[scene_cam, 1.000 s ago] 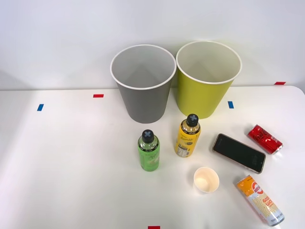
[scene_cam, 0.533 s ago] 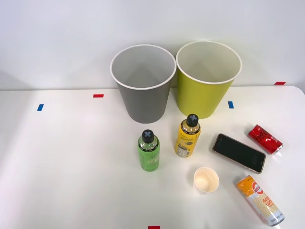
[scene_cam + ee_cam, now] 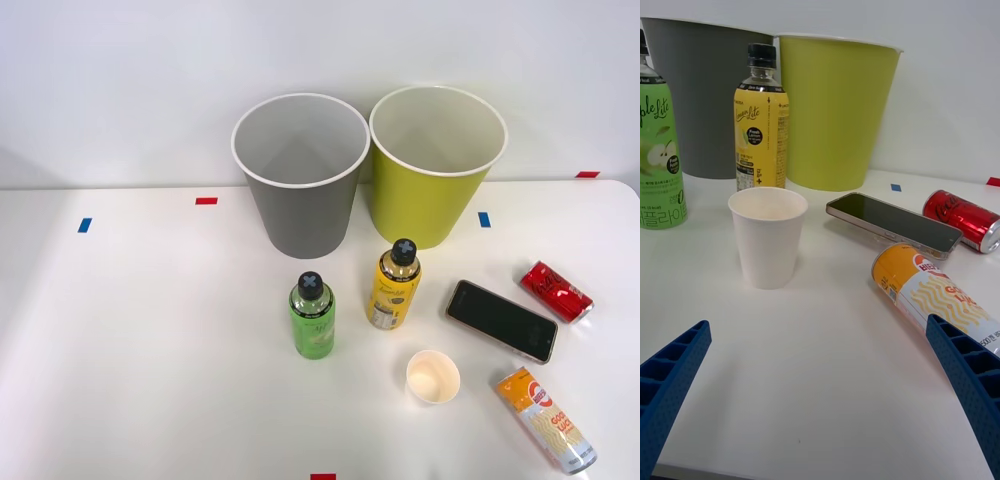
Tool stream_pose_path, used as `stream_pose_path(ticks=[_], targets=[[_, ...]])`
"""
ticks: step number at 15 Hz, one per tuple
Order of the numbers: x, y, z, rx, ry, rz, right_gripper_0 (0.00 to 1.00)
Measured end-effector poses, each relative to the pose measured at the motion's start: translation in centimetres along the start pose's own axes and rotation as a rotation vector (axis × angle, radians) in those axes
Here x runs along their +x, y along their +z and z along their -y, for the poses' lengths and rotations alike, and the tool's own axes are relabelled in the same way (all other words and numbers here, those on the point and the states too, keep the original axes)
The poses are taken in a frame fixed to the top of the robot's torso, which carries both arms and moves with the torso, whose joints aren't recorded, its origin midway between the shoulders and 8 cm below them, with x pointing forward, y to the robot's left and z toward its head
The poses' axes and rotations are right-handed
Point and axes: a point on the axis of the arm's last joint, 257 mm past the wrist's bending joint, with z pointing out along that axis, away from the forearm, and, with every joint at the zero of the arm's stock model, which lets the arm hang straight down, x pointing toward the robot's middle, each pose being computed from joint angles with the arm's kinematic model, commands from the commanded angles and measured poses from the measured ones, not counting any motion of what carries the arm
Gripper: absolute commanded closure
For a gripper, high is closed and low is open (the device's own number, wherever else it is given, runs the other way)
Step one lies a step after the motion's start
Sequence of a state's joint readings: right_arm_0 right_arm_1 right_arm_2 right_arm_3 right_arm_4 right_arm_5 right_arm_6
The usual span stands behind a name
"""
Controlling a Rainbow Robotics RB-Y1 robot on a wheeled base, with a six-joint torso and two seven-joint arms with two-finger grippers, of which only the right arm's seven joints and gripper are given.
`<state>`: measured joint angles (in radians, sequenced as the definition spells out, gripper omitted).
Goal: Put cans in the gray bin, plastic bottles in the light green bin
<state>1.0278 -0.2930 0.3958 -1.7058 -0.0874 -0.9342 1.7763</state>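
The right gripper [image 3: 820, 405] is held wide open, its two blue ribbed fingers [image 3: 670, 386] spread to either side with nothing between them, low over the white table [image 3: 150, 350] at its near right; just beyond it the orange-yellow can [image 3: 546, 420] is seen lying on its side at the near right, with the small white paper cup [image 3: 433, 377] standing upright to its left; a dark phone [image 3: 501, 320] is laid flat behind them, and the red can [image 3: 556, 292] is found on its side further right, close to the phone but apart from it; the yellow bottle [image 3: 394, 285] is stood upright left of the phone, and the green bottle [image 3: 313, 316] upright to its left and slightly nearer; at the far side the gray bin [image 3: 300, 175] and the light green bin [image 3: 437, 165] are set side by side, rims nearly touching, the gray one on the left; nothing can be seen inside either bin; small red and blue tape marks [image 3: 206, 201] are stuck along the table.
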Motion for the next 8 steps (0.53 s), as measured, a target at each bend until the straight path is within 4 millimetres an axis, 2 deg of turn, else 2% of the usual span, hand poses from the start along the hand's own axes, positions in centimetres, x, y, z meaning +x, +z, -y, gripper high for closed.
stream_pose_path(ticks=[8], targets=[[0.00, 0.00, 0.00, 0.000, 0.000, 0.000, 0.00]])
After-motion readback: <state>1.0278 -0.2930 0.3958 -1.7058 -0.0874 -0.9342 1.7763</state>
